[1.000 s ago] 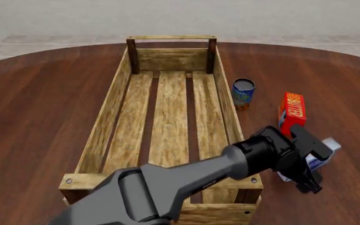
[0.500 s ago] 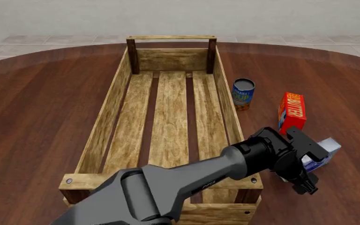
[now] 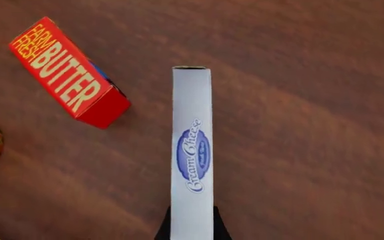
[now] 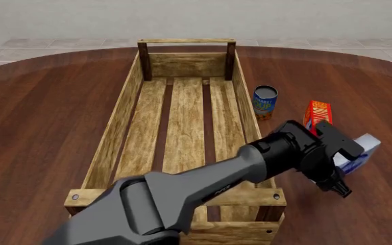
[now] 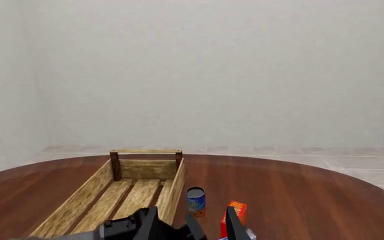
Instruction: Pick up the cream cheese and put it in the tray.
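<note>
Our left gripper (image 4: pixel 342 173) pinches the cream cheese (image 4: pixel 357 152) clear of the table (image 4: pixel 46 112); its arm reaches across the tray (image 4: pixel 124 120)'s near corner.

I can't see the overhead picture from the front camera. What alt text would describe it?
A grey robot arm reaches from the lower left across a long light-wood slatted tray, its left gripper holding a small white-and-blue cream cheese box to the tray's right. Beyond it on the dark wooden table stand a red butter box and a blue can.

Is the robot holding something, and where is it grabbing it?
Yes. The left tool holds the cream cheese box by its near end, pinching the two wide faces.
</note>
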Robot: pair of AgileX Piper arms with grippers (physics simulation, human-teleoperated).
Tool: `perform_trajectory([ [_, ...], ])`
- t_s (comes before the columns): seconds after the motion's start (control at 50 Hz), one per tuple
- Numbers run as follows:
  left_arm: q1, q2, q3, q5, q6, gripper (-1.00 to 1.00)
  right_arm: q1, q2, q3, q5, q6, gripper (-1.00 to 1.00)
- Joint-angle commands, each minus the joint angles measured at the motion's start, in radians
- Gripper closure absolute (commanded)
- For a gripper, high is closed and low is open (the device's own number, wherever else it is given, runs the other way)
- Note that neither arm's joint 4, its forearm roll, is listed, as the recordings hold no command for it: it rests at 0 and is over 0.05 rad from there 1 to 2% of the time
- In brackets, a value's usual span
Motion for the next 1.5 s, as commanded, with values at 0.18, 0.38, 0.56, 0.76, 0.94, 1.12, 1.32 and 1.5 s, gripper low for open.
perform_trajectory([
  [0.18, -0.02, -0.17, 0.097, -0.034, 0.033, 1.0, 0.005, 0.0, -0.018, 0.014, -0.001, -1.0],
  [0.38, -0.01, -0.298, 0.268, -0.112, 0.018, 1.0, 0.009, 0.0, -0.047, 0.028, -0.015, -1.0],
  [0.56, -0.005, -0.448, 0.408, -0.157, 0.011, 1.0, 0.014, 0.0, -0.04, 0.024, -0.022, -1.0],
  [0.76, 0.016, -0.535, 0.495, -0.176, 0.033, 1.0, 0.02, 0.0, -0.057, 0.028, -0.026, -1.0],
  [0.94, 0.045, -0.668, 0.593, -0.198, 0.015, 1.0, 0.024, 0.0, -0.061, 0.031, -0.031, -1.0],
  [1.12, 0.117, -0.77, 0.692, -0.222, 0.025, 1.0, 0.027, 0.0, -0.057, 0.026, -0.035, -1.0],
  [1.32, 0.225, -0.863, 0.872, -0.318, 0.003, 1.0, 0.038, 0.0, -0.042, 0.016, -0.037, -1.0],
  [1.5, 0.295, -0.887, 0.939, -0.335, 0.037, 1.0, 0.046, 0.0, -0.032, 0.006, -0.038, -1.0],
])
